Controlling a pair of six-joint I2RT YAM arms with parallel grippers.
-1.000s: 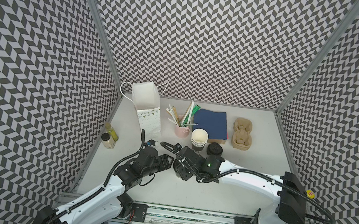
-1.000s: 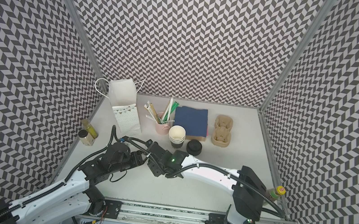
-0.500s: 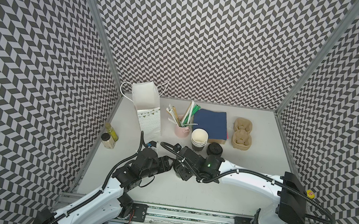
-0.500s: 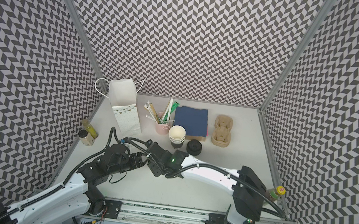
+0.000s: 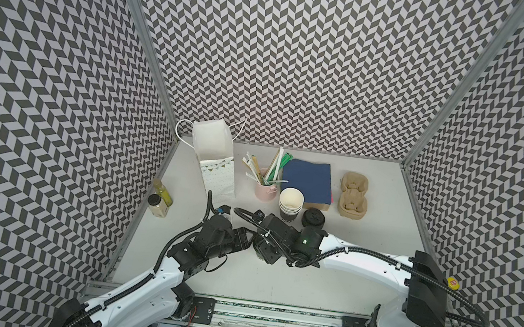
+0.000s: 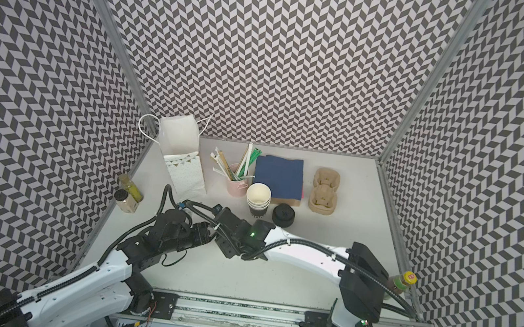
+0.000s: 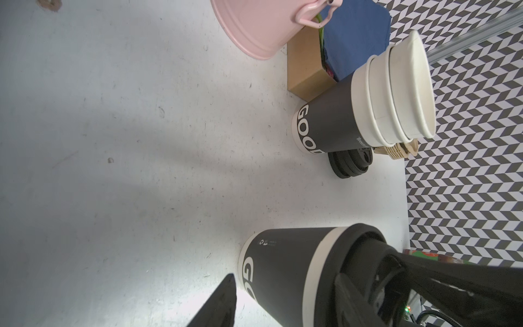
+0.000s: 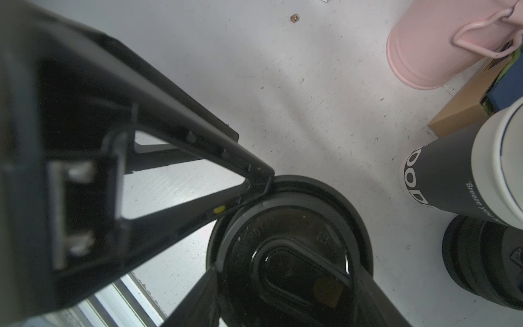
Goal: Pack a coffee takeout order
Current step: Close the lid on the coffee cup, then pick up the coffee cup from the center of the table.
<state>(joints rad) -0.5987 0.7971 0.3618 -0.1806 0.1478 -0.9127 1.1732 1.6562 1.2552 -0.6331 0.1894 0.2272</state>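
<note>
A dark paper cup (image 7: 283, 269) with a black lid (image 8: 283, 226) stands upright on the table in front of the cup stack. My right gripper (image 8: 285, 271) reaches down over it, shut on the lid with a finger on each side. My left gripper (image 5: 240, 240) is beside the cup with its jaws apart, one above the other. Its upper fingertip (image 8: 263, 172) touches the lid's rim and its lower finger (image 7: 220, 303) sits near the cup's base. In both top views the arms hide the cup. The tan carrier (image 5: 353, 198) and navy napkin (image 5: 306, 180) lie at the back.
A stack of lidless cups (image 5: 290, 204) and spare black lids (image 5: 313, 218) stand just behind the grippers. A pink pail of straws (image 5: 266, 189) and a white paper bag (image 5: 216, 158) are at the back left. Two bottles (image 5: 159, 199) stand by the left wall, one bottle (image 6: 403, 281) at the right.
The left gripper's jaws have come somewhat closer together and the left arm has shifted slightly. The right arm and the cup have not moved.
</note>
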